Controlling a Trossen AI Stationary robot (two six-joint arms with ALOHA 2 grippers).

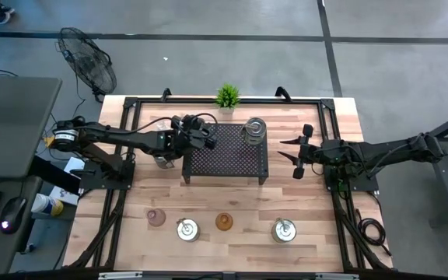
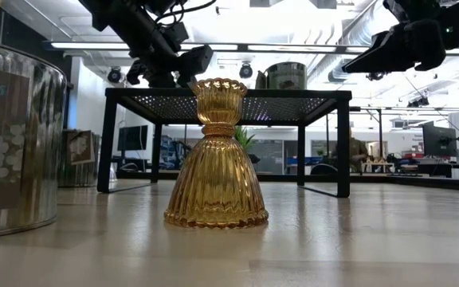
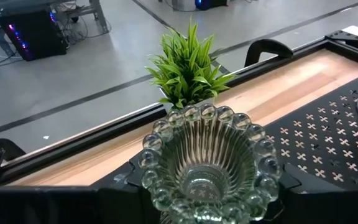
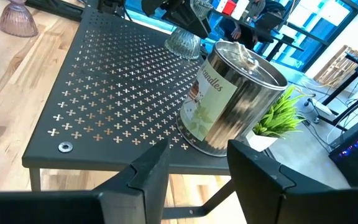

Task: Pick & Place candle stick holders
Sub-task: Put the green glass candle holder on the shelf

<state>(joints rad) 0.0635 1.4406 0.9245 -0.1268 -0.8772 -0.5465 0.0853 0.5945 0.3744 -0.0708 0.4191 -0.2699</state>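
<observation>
My left gripper (image 1: 195, 134) is shut on a clear glass holder with a beaded rim (image 3: 204, 165) at the left edge of the black perforated rack (image 1: 228, 152). The holder also shows in the right wrist view (image 4: 184, 42). My right gripper (image 1: 294, 152) is open and empty, right of the rack, its fingers (image 4: 148, 174) apart. A silver tin holder (image 1: 255, 129) stands on the rack's far right part. A pink holder (image 1: 156, 218), a silver one (image 1: 187, 229), an amber one (image 1: 224, 222) and a second silver one (image 1: 284, 230) stand in a row near the table's front. My left gripper holds the clear glass holder by its lower part (image 3: 166, 211), below the beaded cup; the cup itself hides the place of contact. The fingers come from the table's left. The cup's mouth is up. Whether its foot touches the rack, I cannot tell.
A small green potted plant (image 1: 226, 96) stands at the far edge behind the rack. Another holder (image 1: 164, 159) stands on the table by the rack's left legs, under my left arm. A black frame (image 1: 131, 105) runs along the table's edges.
</observation>
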